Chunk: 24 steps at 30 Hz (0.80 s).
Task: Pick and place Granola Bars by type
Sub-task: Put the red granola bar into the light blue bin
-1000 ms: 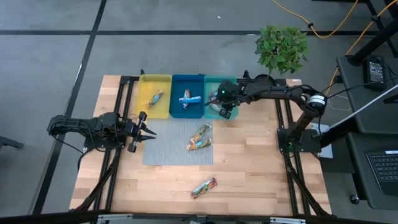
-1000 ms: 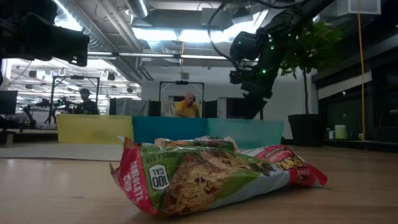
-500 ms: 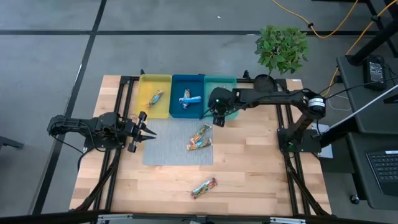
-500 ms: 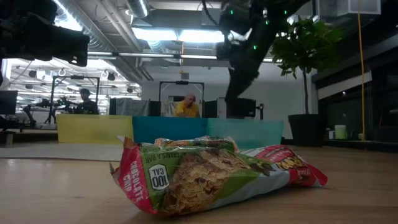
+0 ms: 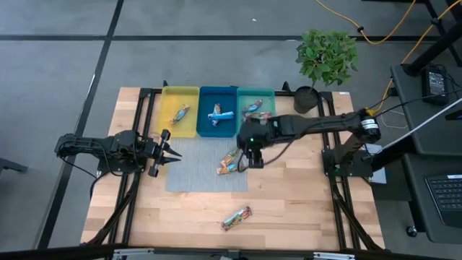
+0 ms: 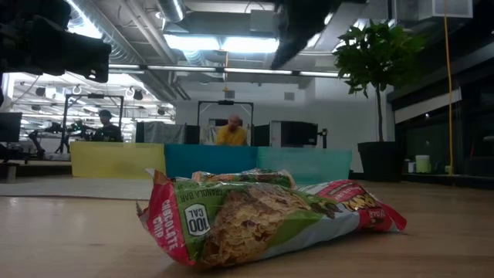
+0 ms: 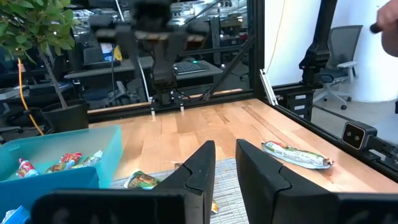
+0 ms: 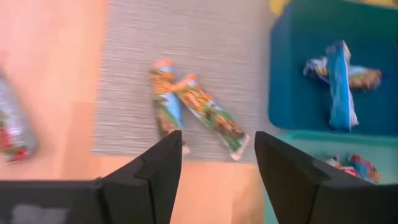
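Wooden table [image 5: 289, 195]: one, on which a single grey mat [image 5: 195, 170] was laid.
Trays: three were counted along the far edge, side by side: a yellow tray [image 5: 189, 94], a blue tray [image 5: 211, 94] and a teal tray [image 5: 249, 94].
Arms: two were seen. The left gripper [image 5: 175, 154] was held above the mat's left edge, its fingers [image 7: 202, 165] drawn close with a narrow gap and nothing between them. The right gripper [image 5: 247, 160] was held above the mat's right edge, its fingers [image 8: 158, 168] spread wide and empty.
Granola Bars: at least eight were counted in the high view. One lay in the yellow tray [image 5: 179, 113], two crossed in the blue tray [image 5: 220, 115], two or more in the teal tray [image 5: 253, 110], two touching on the mat [image 5: 231, 160] beside the right gripper, and one alone near the front edge [image 5: 236, 217].
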{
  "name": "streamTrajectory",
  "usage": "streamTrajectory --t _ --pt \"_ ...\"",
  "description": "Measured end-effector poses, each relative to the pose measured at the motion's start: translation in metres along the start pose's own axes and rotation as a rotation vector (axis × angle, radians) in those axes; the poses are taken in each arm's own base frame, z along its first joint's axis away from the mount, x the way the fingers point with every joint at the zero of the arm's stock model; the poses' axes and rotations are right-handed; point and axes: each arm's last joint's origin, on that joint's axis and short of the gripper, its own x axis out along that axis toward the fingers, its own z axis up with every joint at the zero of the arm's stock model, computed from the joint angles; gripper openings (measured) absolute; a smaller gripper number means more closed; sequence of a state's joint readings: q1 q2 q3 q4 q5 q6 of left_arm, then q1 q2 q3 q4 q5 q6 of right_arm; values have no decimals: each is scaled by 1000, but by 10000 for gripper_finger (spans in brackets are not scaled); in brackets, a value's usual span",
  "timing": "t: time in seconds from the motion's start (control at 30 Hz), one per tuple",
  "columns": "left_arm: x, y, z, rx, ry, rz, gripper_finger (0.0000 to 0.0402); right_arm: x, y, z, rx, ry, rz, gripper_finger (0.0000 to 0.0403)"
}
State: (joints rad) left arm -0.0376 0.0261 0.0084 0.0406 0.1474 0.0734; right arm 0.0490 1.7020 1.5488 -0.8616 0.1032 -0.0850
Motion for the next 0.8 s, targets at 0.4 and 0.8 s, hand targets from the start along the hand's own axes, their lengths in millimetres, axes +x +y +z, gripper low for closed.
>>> streamTrajectory --t 0.4,0.8 --pt "0 0 0 0 0 0 63 -61 56 33 -133 -161 92 203" --pt "0 0 0 0 0 0 57 -81 109 32 -278 -223 182 203"
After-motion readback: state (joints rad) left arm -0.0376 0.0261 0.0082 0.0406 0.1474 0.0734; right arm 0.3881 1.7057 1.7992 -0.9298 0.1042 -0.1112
